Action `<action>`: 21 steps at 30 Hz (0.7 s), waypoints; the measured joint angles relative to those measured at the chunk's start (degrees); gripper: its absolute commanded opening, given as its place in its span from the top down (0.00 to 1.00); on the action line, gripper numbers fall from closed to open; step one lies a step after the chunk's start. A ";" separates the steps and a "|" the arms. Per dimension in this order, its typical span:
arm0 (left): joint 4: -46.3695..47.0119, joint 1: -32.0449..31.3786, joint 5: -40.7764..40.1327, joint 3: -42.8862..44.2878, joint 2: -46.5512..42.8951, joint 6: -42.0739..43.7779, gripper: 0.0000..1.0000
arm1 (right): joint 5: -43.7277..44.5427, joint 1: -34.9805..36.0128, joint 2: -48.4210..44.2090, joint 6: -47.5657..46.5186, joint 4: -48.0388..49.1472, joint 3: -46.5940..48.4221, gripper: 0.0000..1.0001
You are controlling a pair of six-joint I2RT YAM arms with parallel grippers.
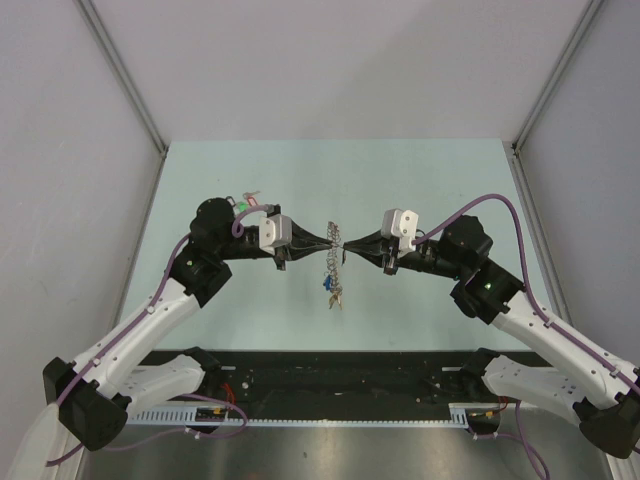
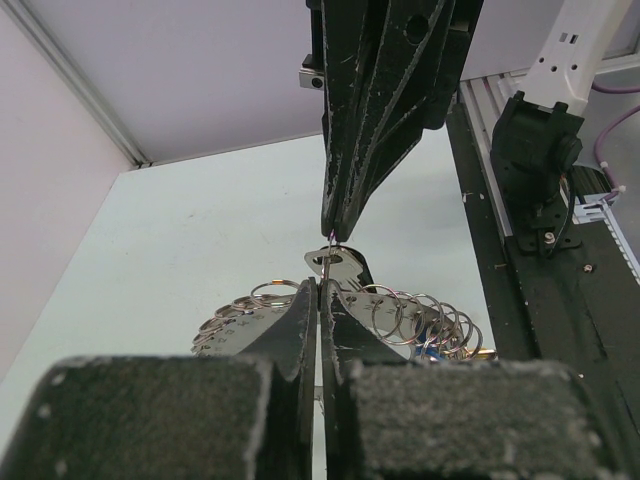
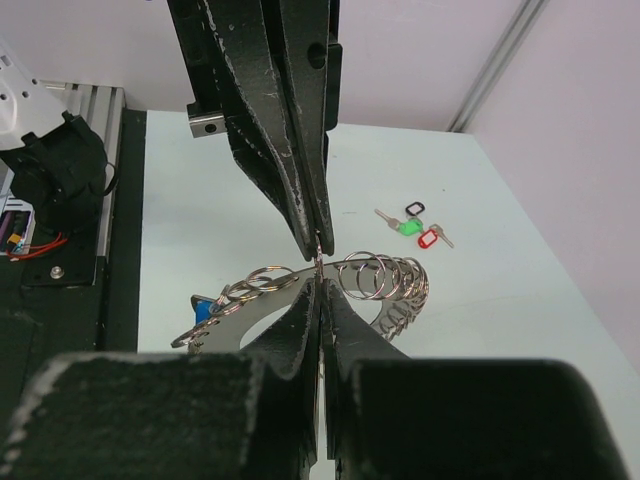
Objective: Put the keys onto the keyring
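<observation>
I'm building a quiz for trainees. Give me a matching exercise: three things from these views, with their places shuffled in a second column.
Things:
1. keyring
2. green-tagged key
3. blue tag

Places:
A. lying loose on the table
B. hanging low among the rings
C. pinched between left gripper and right gripper

Pairs: 1-C, 2-A, 3-B.

The right claw (image 3: 318,290) hides the middle of the keyring (image 3: 385,280).
</observation>
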 measured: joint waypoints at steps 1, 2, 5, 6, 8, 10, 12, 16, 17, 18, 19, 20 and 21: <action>0.00 0.00 0.00 0.00 0.00 0.00 1.00 | -0.11 0.00 0.04 0.00 0.00 0.00 1.00; 0.00 0.00 0.00 0.00 0.00 0.00 1.00 | -0.24 0.00 0.07 0.00 0.00 0.00 1.00; 0.00 0.00 0.00 0.00 0.00 -0.02 1.00 | -0.46 0.00 0.11 0.00 0.00 0.00 1.00; 0.00 0.00 0.00 0.00 0.00 -0.02 1.00 | -0.48 0.00 0.13 0.00 0.00 0.00 1.00; 0.02 0.00 0.02 0.00 0.00 -0.04 1.00 | -0.50 0.00 0.13 0.00 0.00 0.00 1.00; 0.02 0.00 0.02 0.00 0.00 -0.09 1.00 | -0.48 0.00 0.17 0.00 0.00 0.00 1.00; 0.02 0.00 0.02 0.00 0.00 -0.20 1.00 | -0.46 0.00 0.24 0.00 0.02 0.00 1.00; 0.02 0.00 0.02 0.00 0.00 -0.39 1.00 | -0.35 -0.02 0.35 0.00 0.00 0.00 1.00; 0.02 0.00 0.02 0.00 0.00 -0.39 1.00 | -0.28 -0.02 0.35 0.00 0.02 0.00 1.00; 0.02 0.00 0.02 0.00 0.00 -0.39 1.00 | -0.17 -0.02 0.35 0.00 0.00 0.00 1.00; 0.02 0.00 0.02 0.00 0.00 -0.42 1.00 | -0.13 -0.02 0.35 0.00 0.02 0.00 1.00; 0.04 0.00 0.02 0.00 0.00 -0.39 1.00 | -0.09 -0.02 0.35 0.00 0.00 0.00 1.00; 0.04 0.00 0.02 0.00 0.00 -0.42 1.00 | 0.07 -0.02 0.35 0.00 0.00 0.00 1.00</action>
